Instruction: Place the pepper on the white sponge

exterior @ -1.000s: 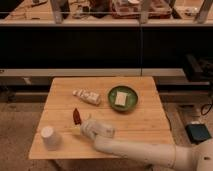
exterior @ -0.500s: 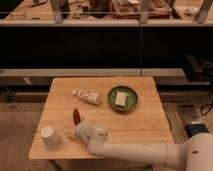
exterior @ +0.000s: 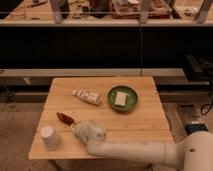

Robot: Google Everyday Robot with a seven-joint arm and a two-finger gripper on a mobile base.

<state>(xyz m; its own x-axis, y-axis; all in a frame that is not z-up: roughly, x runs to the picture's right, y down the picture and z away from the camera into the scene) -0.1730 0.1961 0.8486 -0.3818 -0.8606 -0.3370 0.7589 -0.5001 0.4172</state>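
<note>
Pepper (exterior: 64, 118) lies front-left on table (exterior: 142, 125), long axis 10-to-4 o'clock, with gripper (exterior: 76, 126) just at its 4 o'clock end, grip state not discernible; white sponge (exterior: 120, 98) on green plate (exterior: 131, 104) toward 2 o'clock.

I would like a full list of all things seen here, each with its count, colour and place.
small dark red tapered pepper: one, dark red, front of table, beside the gripper
flat pale white square sponge: one, white, on the plate
round green plate: one, green, back of table
white labelled plastic bottle: one, white, lying beside the plate
white cup: one, white, front corner of table
light wooden table: one, light brown, centre
robot arm: one, white, along the table's front edge
gripper: one, white, low beside the pepper
</note>
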